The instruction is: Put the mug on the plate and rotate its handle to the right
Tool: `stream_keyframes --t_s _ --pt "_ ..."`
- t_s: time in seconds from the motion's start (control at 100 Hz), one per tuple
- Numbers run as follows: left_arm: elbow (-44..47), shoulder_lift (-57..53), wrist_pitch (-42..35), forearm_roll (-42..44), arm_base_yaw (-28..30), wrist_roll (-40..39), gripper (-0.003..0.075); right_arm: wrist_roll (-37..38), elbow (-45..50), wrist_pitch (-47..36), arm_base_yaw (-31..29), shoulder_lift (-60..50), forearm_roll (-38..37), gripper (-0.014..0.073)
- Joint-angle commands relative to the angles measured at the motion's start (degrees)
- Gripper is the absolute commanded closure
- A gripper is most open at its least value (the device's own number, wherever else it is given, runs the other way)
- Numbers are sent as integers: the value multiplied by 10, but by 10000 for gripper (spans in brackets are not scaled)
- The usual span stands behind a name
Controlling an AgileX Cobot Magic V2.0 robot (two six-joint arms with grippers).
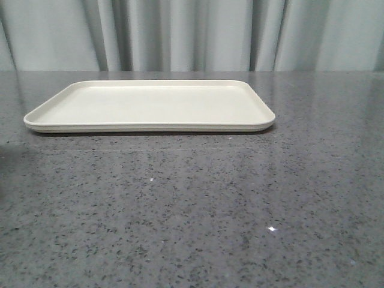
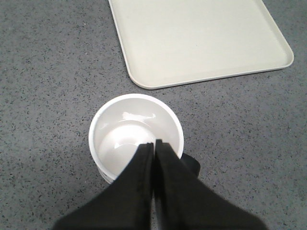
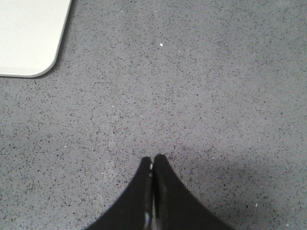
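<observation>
I see my left gripper (image 2: 154, 145) pinched together above the mug (image 2: 135, 136), plate (image 2: 201, 43) beyond; right gripper (image 3: 152, 160) pressed together too.

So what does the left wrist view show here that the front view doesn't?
Only the left wrist view shows the mug, standing on the table beside the plate, with the left tool above its rim, fingers together, and part of the black handle beside them. Only the front view shows the whole plate with nothing on it, and the curtain behind. Both show the plate and the speckled grey table.
</observation>
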Motion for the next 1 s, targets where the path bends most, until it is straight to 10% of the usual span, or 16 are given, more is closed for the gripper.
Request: stream_keyframes --t_s 0.0,0.17,0.48,0.73,0.99 --pt "-18 5 -40 -9 0 0 740 -2 -17 -39 0 6 2 659" --pt "-18 5 -42 -12 0 0 738 -3 -17 -43 0 6 2 573" --pt "-18 5 -24 -10 0 15 605 -3 -17 -66 0 6 2 81" --pt "-18 5 -7 -10 0 15 108 -3 -17 -80 0 6 2 62" --pt "-18 8 -18 2 0 0 69 -3 -17 -86 0 6 2 62"
